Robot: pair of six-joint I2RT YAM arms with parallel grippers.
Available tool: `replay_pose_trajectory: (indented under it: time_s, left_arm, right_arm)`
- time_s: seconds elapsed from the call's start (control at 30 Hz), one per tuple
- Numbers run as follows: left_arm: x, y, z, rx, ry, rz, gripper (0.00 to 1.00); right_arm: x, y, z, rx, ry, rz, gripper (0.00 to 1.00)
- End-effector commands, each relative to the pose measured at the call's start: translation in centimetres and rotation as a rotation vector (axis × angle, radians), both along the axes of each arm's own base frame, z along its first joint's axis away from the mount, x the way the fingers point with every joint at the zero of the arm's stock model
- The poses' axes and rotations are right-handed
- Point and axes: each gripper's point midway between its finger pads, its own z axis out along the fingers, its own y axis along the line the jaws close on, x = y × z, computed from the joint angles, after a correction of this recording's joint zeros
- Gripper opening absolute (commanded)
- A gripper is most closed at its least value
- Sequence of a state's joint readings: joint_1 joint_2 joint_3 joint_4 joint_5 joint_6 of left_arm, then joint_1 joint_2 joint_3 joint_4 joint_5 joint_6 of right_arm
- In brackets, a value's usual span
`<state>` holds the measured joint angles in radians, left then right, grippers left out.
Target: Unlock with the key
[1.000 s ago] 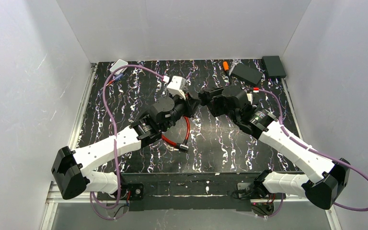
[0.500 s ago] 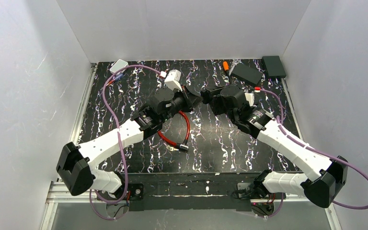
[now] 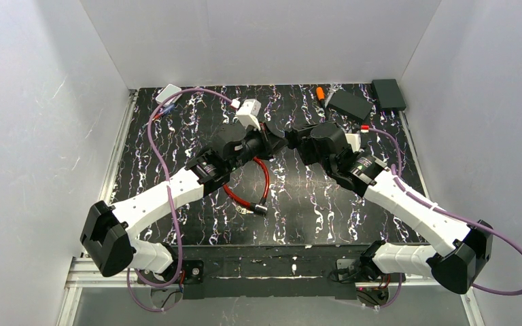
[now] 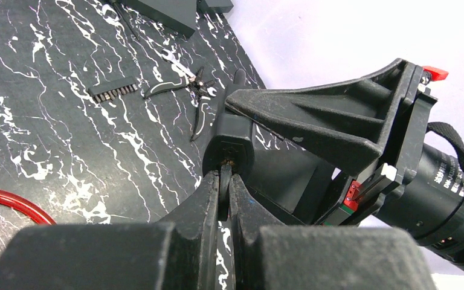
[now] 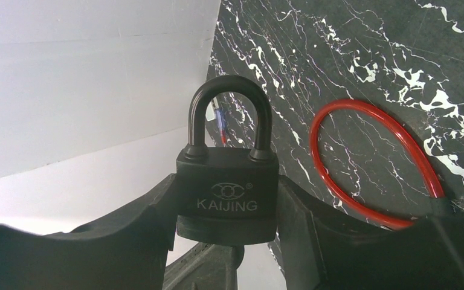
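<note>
A black KAIJING padlock (image 5: 228,187) stands upright between the fingers of my right gripper (image 5: 226,202), which is shut on its body. Its shackle is closed. In the left wrist view the padlock's underside (image 4: 228,142) faces me. My left gripper (image 4: 224,176) is shut on the dark head of the key (image 4: 224,192), whose front end reaches into the keyhole. From above, the two grippers meet over the middle back of the table, left gripper (image 3: 265,139) against right gripper (image 3: 291,139). The key blade is hidden.
A red cable loop (image 3: 262,178) lies on the marbled table under the left arm. Black boxes (image 3: 350,104) sit at the back right, and a white box (image 3: 170,92) at the back left. Pliers (image 4: 187,90) and a black bit strip (image 4: 113,90) lie beyond the padlock.
The left gripper has shifted slightly toward the back of the table, with both grippers still joined at the padlock. The left arm's elbow has swung a little to the right.
</note>
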<state>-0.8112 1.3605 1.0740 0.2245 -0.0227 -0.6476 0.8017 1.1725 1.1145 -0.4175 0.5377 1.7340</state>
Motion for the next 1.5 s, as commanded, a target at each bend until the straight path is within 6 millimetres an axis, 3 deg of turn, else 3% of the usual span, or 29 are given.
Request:
replay_pose_trajectory:
  time_s: [0.0,0.4,0.73,0.97,1.47]
  left_arm:
    - [3.5,2.2,-2.9,0.118,-0.044,0.118,0.00]
    - [2.6,1.8,-2.6,0.142,-0.111,0.037,0.00]
    - [2.0,1.7,-1.7,0.182,-0.232,-0.034,0.00]
    - [0.6,0.5,-1.4,0.250,-0.356,-0.131,0.00]
    - [-0.7,-0.6,-1.9,0.427,-0.564,-0.196,0.00]
  right_arm:
    - [-6.6,6.3,6.8,0.252,-0.052,0.348,0.01]
    - [-7.2,6.5,5.0,0.261,0.012,0.350,0.01]
    - [-7.5,6.2,4.5,0.261,0.029,0.348,0.01]
    - [-7.6,5.9,4.7,0.259,0.028,0.343,0.01]
    - [-8.0,5.7,4.2,0.242,0.047,0.351,0.01]
